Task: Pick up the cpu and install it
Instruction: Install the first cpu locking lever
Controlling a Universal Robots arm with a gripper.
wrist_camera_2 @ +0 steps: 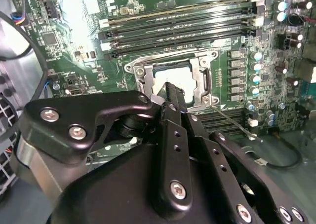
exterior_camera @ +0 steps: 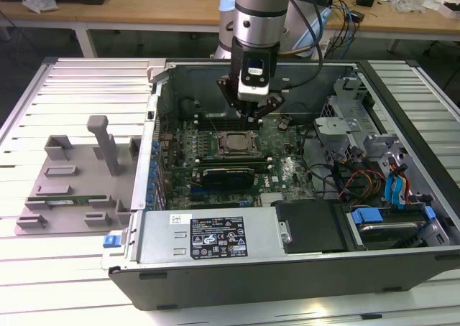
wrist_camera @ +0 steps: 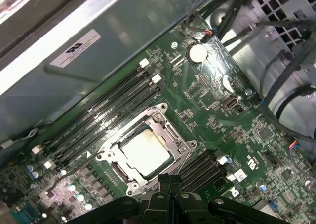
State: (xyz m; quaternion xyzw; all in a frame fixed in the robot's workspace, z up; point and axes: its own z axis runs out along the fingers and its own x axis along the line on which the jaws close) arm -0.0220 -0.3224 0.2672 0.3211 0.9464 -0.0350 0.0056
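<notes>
Pale slatted panels make up the worktop point(exterior_camera: 86, 89), and on it lies an open computer case point(exterior_camera: 215, 248) with its motherboard point(exterior_camera: 277, 169) facing up. Behind stands a wooden bench strewn with cables and small items. Beside the case, toward the exterior view's left, sits a grey fixture tray point(exterior_camera: 75, 179) with one upright post.

My gripper point(exterior_camera: 257, 110) hangs inside the case just above the socket frame point(exterior_camera: 236, 143). Its black fingers point(wrist_camera_2: 173, 105) are drawn together into a narrow point, and I see nothing held between them. In the second wrist view that tip hovers over the socket's near edge.

The cpu point(wrist_camera: 146, 152) lies flat within the metal socket frame, its pale silvery top showing through the frame's opening in both wrist views. I cannot tell whether the frame is latched down.

Four long memory slots point(wrist_camera: 98, 120) run along one side of the socket, between it and the case wall; more dark slots point(wrist_camera: 200, 167) lie on the opposite side. One round coin cell point(wrist_camera: 197, 52) sits further off on the board. A black expansion card point(exterior_camera: 228, 174) lies just beyond the socket toward the case's front. Bundled cables and blue connectors crowd the drive bay point(exterior_camera: 384, 197) on the exterior view's right, well apart from the socket.
</notes>
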